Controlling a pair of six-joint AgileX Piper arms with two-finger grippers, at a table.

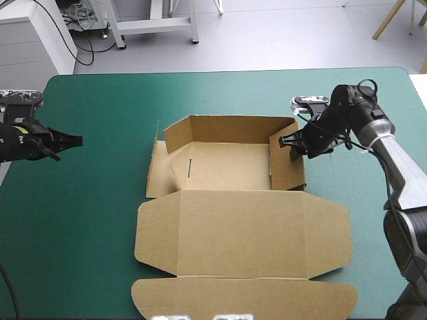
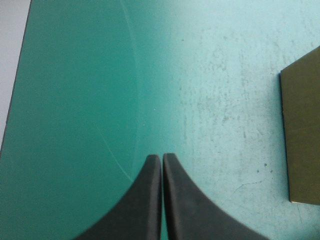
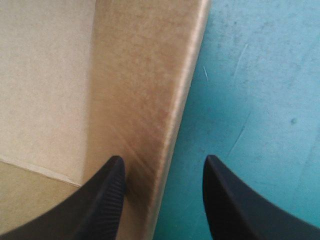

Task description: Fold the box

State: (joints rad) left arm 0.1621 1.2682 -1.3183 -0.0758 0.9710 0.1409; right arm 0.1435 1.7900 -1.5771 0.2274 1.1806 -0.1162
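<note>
The box [image 1: 230,167] sits centred on the worktop [image 1: 87,220], lid [image 1: 240,233] flat toward 6 o'clock. The right gripper [image 1: 291,143], open, straddles its 3 o'clock wall [image 1: 287,167]. The left gripper [image 1: 72,141], closed, hovers at 9 o'clock. With the box unbraced, a skewed pinch could buckle that wall.

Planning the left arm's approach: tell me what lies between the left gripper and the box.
Only bare teal-green cover lies between the left gripper and the box; the high view shows it.
</note>
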